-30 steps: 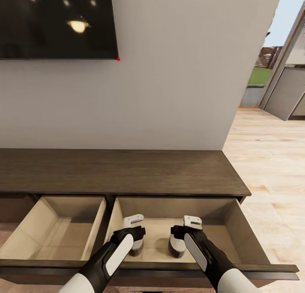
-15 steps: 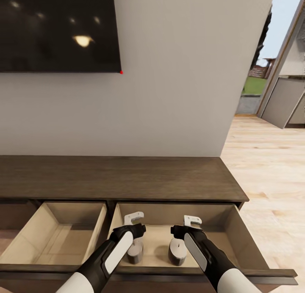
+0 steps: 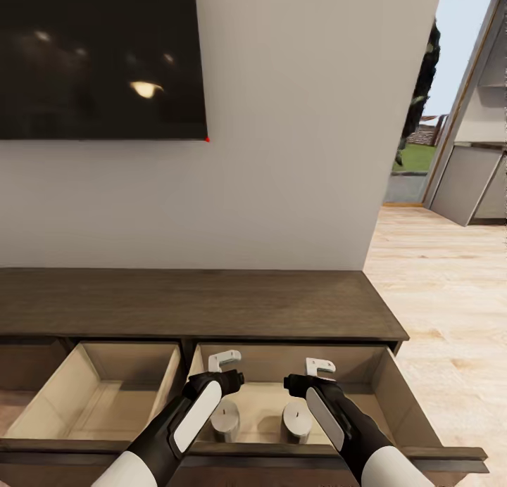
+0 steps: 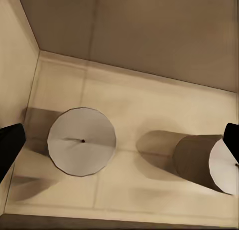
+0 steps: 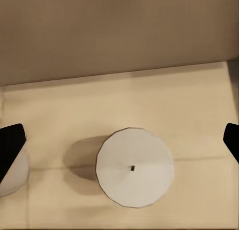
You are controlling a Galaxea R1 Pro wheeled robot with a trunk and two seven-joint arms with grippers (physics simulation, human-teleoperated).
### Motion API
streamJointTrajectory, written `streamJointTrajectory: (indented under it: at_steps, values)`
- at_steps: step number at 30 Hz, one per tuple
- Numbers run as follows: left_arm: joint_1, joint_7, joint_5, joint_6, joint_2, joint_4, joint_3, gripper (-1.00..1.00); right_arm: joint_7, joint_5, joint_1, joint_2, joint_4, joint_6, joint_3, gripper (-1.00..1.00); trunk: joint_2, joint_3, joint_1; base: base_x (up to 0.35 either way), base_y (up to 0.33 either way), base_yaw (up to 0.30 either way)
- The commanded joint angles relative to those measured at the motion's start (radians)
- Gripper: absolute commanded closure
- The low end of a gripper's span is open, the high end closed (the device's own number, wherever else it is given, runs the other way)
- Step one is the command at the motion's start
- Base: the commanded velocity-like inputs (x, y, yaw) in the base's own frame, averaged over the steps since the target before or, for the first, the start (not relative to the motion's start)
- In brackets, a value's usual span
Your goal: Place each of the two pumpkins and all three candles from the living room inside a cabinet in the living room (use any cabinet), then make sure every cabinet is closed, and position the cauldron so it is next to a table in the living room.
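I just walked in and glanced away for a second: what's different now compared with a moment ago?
Both grippers, left and right, have lifted off the two candles, which now stand free in the right-hand open drawer. Their jaws are open. The view also tilted slightly. Both drawers stayed open; the candles did not move.

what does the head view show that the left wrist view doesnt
Head view alone: the cabinet's dark top, the second open drawer, the dark wall screen, the wooden floor, and both arms with the left gripper and right gripper open above the drawer. Left wrist view alone: a straight-down look at the left candle's wick. Both share the two candles standing upright and apart on the pale floor of the right-hand drawer.
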Motion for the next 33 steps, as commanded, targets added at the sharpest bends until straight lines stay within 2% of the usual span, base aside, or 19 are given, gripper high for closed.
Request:
streamJointTrajectory:
  at_steps: [1, 20, 25, 29, 33]
  values:
    - [0.0, 0.009, 0.009, 0.001, 0.0, -0.001, -0.002, -1.0, -0.01, -0.01, -0.001, -0.001, -0.002, 0.002, 0.004, -1.0, 0.0, 0.003, -0.001, -0.071, 0.021, 0.0]
    - [0.0, 0.009, 0.009, 0.001, 0.002, -0.002, -0.002, -1.0, 0.009, -0.012, -0.001, -0.001, -0.016, 0.002, 0.005, -1.0, 0.004, 0.076, -0.009, -0.015, 0.005, 0.0]
    - [-0.001, 0.009, 0.008, 0.001, 0.006, -0.002, 0.0, -1.0, 0.011, -0.012, -0.001, -0.001, -0.02, 0.013, 0.004, -1.0, 0.039, 0.092, -0.029, -0.135, 0.057, 0.0]
    - [-0.001, 0.009, 0.008, 0.001, 0.008, -0.002, 0.001, -1.0, 0.009, -0.013, -0.001, -0.002, -0.075, 0.048, 0.001, -1.0, 0.067, 0.105, -0.044, -0.018, 0.007, 0.0]
    - [-0.001, 0.009, 0.008, 0.001, 0.007, -0.002, 0.001, -1.0, 0.009, -0.013, -0.001, -0.002, -0.08, 0.065, -0.002, -1.0, 0.095, 0.117, -0.059, 0.0, 0.0, 0.0]
